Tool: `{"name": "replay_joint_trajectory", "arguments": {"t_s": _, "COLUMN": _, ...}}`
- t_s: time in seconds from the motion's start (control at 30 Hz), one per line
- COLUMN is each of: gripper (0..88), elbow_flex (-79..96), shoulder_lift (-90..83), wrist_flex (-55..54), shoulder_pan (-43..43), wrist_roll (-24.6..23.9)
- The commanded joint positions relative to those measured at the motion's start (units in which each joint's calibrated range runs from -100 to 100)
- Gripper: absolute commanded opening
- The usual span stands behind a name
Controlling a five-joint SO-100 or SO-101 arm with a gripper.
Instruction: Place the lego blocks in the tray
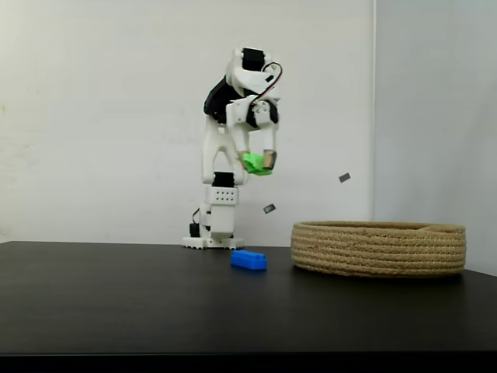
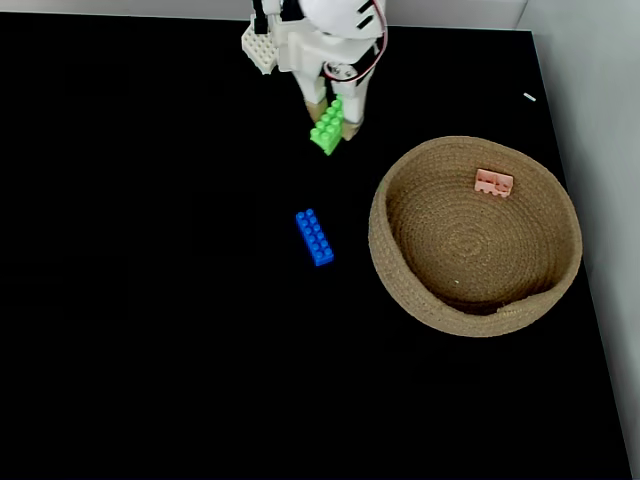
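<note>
My white arm holds the bright green lego block (image 1: 253,163) (image 2: 327,125) in the air, well above the black table, with the gripper (image 1: 257,162) (image 2: 330,124) shut on it. The blue block (image 1: 248,260) (image 2: 314,237) lies flat on the table, just left of the basket in both fixed views. The tan rope tray (image 1: 378,248) (image 2: 398,190) sits at the right. The pale pink block (image 2: 493,182) rests inside it near the far wall. The gripper hangs to the left of the tray and behind the blue block.
The arm's base (image 1: 211,240) stands at the back of the table by a white wall. A white panel (image 2: 600,150) borders the table on the right, close to the tray. Two small grey marks (image 1: 344,178) are on the wall.
</note>
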Motion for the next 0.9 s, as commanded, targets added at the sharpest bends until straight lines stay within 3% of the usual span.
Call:
{"name": "replay_joint_trajectory", "arguments": {"t_s": 0.0, "gripper": 0.0, "elbow_flex": -3.1, "shoulder_lift": -3.5, "wrist_flex": -3.5, "shoulder_pan": -8.9, "wrist_roll": -5.1}}
{"name": "replay_joint_trajectory", "arguments": {"t_s": 0.2, "gripper": 1.2, "elbow_flex": 0.4, "shoulder_lift": -1.7, "wrist_flex": -11.0, "shoulder_pan": -15.9, "wrist_roll": -8.7}}
{"name": "replay_joint_trajectory", "arguments": {"t_s": 0.37, "gripper": 12.3, "elbow_flex": -1.6, "shoulder_lift": 3.0, "wrist_flex": -20.4, "shoulder_pan": -15.8, "wrist_roll": -11.9}}
{"name": "replay_joint_trajectory", "arguments": {"t_s": 0.47, "gripper": 24.5, "elbow_flex": -2.4, "shoulder_lift": 5.9, "wrist_flex": -21.3, "shoulder_pan": -15.9, "wrist_roll": -14.4}}
{"name": "replay_joint_trajectory", "arguments": {"t_s": 0.6, "gripper": 30.9, "elbow_flex": 0.4, "shoulder_lift": 6.0, "wrist_flex": -24.5, "shoulder_pan": -15.3, "wrist_roll": -16.4}}
{"name": "replay_joint_trajectory", "arguments": {"t_s": 0.7, "gripper": 32.3, "elbow_flex": 2.0, "shoulder_lift": 5.0, "wrist_flex": -24.7, "shoulder_pan": -14.8, "wrist_roll": -15.7}}
{"name": "replay_joint_trajectory", "arguments": {"t_s": 0.87, "gripper": 28.7, "elbow_flex": 0.8, "shoulder_lift": 4.4, "wrist_flex": -14.7, "shoulder_pan": -10.7, "wrist_roll": -7.8}}
